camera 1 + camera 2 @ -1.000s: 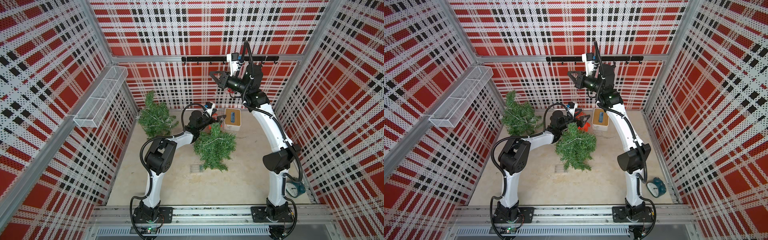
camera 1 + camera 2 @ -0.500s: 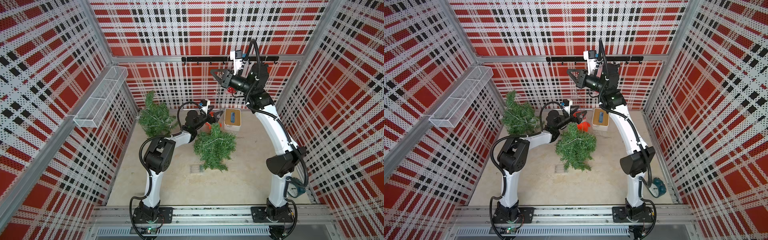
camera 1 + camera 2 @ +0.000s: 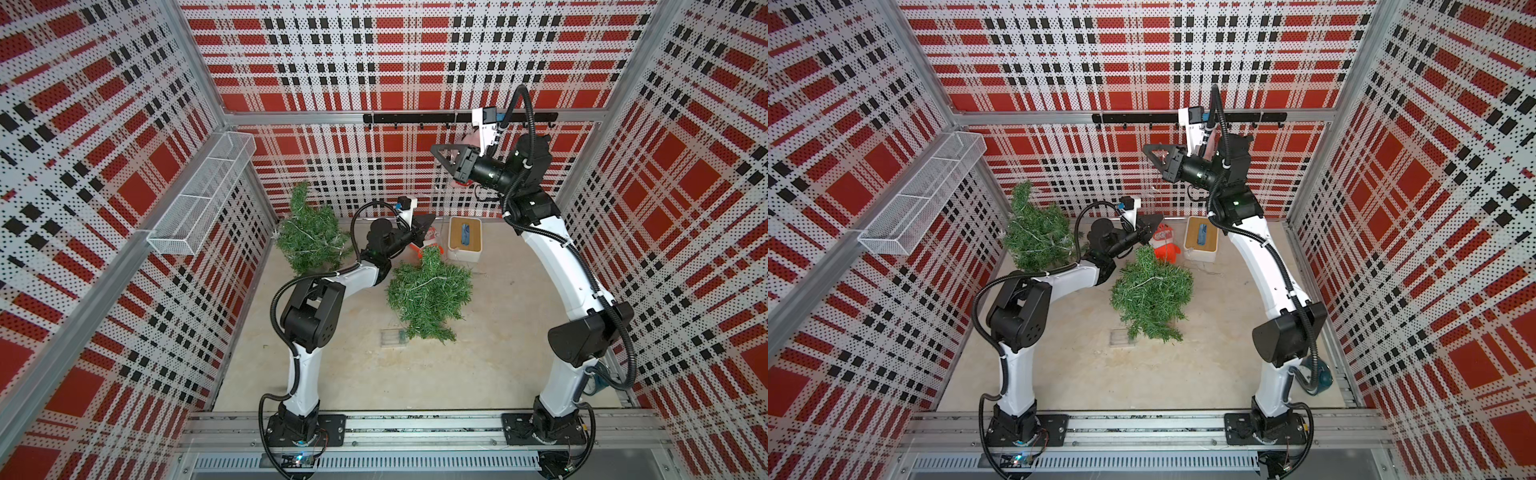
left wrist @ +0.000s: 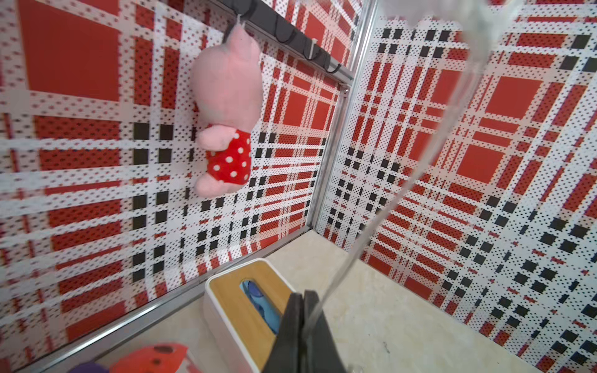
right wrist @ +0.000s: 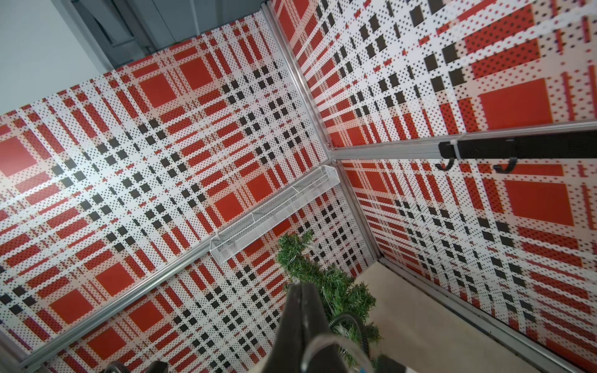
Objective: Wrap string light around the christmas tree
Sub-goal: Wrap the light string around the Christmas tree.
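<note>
String light [image 4: 353,256] stretches between left jaws and right jaws, each pair clamped on it.

White shells were used on the left arm [image 3: 357,277] and right arm [image 3: 559,266], with chunky black joint housings. Black corrugated cable [image 3: 272,309] was looped alongside and zip-tied on. The left gripper [image 3: 433,216] and right gripper [image 3: 433,146] were done as black wedges.

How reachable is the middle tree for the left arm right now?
Probably yes: the left claw hovers just beyond the middle tree, nothing between them, though it is shut on the string light.
</note>
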Available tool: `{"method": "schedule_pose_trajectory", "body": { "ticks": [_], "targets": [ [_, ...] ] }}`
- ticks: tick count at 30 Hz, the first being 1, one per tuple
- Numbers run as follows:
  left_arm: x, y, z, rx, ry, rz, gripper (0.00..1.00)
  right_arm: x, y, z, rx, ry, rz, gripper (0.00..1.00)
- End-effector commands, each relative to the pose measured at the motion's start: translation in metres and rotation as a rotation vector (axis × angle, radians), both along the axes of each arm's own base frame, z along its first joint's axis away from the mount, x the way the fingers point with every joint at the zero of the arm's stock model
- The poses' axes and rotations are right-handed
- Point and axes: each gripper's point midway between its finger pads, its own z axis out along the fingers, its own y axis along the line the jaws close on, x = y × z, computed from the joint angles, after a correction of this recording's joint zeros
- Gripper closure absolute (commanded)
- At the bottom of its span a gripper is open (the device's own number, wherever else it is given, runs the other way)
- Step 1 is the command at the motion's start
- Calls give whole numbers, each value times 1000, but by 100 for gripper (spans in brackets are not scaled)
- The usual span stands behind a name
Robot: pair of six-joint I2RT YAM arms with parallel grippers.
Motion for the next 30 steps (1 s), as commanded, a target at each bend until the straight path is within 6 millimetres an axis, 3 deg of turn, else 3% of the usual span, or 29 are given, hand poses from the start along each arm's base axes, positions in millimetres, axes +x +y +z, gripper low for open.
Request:
{"method": "schedule_pose_trajectory", "body": {
  "ticks": [1,6,10,16,20,22,25,30],
  "targets": [
    [-23,39,81,-39,-115,79,98,-6,-32,24,50,-71,-55,100],
    [-47,70,131,46,-144,182,100,25,-44,-12,-5,9,-172,100],
    [-62,84,156,105,-114,231,100,41,-34,-48,-33,79,-194,100],
    [-84,86,169,142,18,196,100,49,-1,-83,-124,125,-202,100],
    [-98,106,179,146,64,247,100,54,18,-104,-180,139,-168,100],
    [-104,115,183,145,79,266,100,55,24,-113,-205,156,-150,95],
    [-109,130,187,164,96,321,100,52,27,-120,-234,182,-118,80],
    [-114,142,201,191,115,366,100,30,25,-110,-257,149,-71,50]
  ]
}}
